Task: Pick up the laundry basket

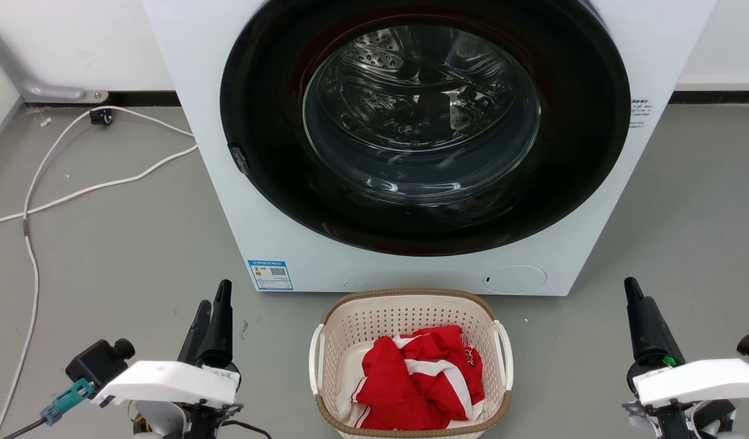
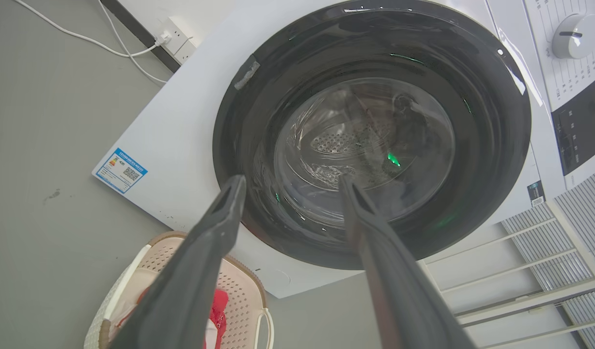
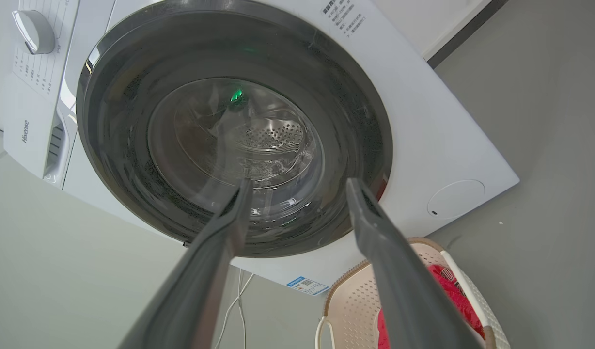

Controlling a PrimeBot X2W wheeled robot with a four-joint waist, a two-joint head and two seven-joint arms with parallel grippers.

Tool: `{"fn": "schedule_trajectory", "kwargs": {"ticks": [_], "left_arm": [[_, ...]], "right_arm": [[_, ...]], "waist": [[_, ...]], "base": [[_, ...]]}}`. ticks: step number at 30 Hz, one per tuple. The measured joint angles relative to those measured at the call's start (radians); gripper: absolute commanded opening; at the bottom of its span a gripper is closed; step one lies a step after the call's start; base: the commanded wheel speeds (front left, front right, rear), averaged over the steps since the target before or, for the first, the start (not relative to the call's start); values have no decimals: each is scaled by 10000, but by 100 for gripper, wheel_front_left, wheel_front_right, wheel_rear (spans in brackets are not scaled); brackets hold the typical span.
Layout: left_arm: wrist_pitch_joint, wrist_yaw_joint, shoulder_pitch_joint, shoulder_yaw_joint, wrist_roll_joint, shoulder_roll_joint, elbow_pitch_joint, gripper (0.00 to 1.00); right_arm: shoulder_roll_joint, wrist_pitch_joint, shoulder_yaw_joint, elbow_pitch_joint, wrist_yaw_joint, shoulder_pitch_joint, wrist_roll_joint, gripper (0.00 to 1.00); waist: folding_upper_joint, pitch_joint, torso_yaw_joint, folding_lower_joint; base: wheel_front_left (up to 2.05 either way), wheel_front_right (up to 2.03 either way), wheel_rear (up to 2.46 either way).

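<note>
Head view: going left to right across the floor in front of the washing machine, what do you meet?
left gripper → laundry basket → right gripper

Laundry corner, home or test room I can't tell: a front-loading washing machine [image 1: 411, 140] (Hisense badge on the panel) stands on a plain grey floor [image 1: 106, 256] against a white wall [image 1: 75, 36] with dark skirting. White cables [image 1: 133, 178] trail loose over the floor and plug into a wall socket [image 2: 179, 36]. A laundry basket [image 1: 405, 317] holding red-and-white clothing [image 1: 420, 378] sits just in front of the machine.
</note>
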Motion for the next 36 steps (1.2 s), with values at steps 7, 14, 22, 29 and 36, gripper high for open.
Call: {"fn": "schedule_trajectory", "kwargs": {"ticks": [7, 14, 22, 29, 36], "left_arm": [[-247, 197, -16, -299, 1369, 209, 44, 100], [-466, 326, -178, -610, 2458, 339, 115, 100], [-696, 554, -228, -905, 3551, 539, 117, 100], [-874, 729, -379, -1168, 4431, 696, 136, 100], [-1064, 884, -413, -1429, 5214, 857, 127, 100]], "right_arm": [[2, 4, 27, -370, 0, 48, -1664, 100], [4, 75, 115, -646, 0, 210, -2949, 100], [6, 148, 153, -999, 0, 240, -4312, 100], [8, 165, 161, -1267, 0, 366, -5225, 100], [10, 192, 180, -1511, 0, 413, -6100, 100]], "waist": [[0, 31, 24, 1], [0, 64, 42, 1], [0, 102, 58, 0], [0, 112, 61, 1], [0, 119, 56, 1]], "base": [[0, 0, 0], [0, 0, 0], [0, 0, 0], [0, 0, 0], [0, 0, 0]]}}
